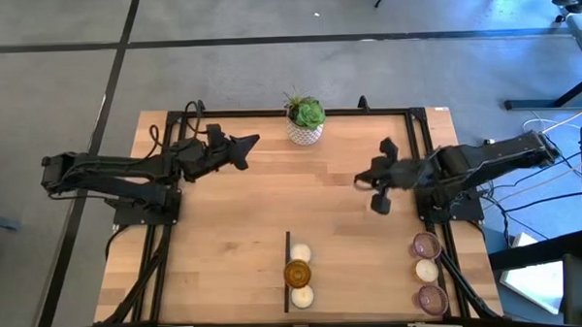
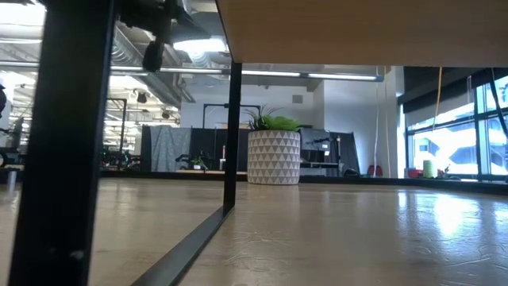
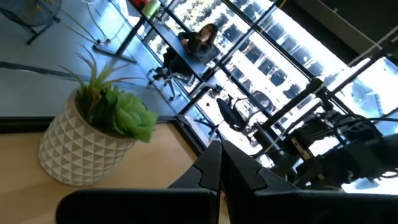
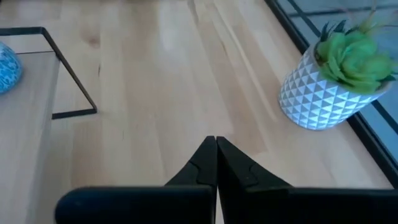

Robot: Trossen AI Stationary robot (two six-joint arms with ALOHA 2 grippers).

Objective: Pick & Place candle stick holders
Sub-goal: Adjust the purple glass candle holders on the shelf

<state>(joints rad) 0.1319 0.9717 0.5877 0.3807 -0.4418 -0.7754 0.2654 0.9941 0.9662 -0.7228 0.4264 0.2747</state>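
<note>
both arms stretched inward over the table, left gripper [image 1: 254,140] upper left by the pot [image 1: 306,122], right gripper [image 1: 361,179] mid right, both pinched shut, empty. holders [image 1: 298,274] sit bottom center and bottom right.

Both arms are black all over, built of chunky jointed segments on dark base blocks. The left arm [image 1: 126,174] trails looping black cables near its base and tapers to a pointed left gripper [image 1: 250,144]. The right arm [image 1: 485,162] looks the same, with black and pale cables running off its base, and its right gripper [image 1: 369,180] has knobbly dark fittings. Up close, each arm's fingers [image 4: 214,165] are matte black, angular wedges rising off a wide, rounded black bar.
</note>
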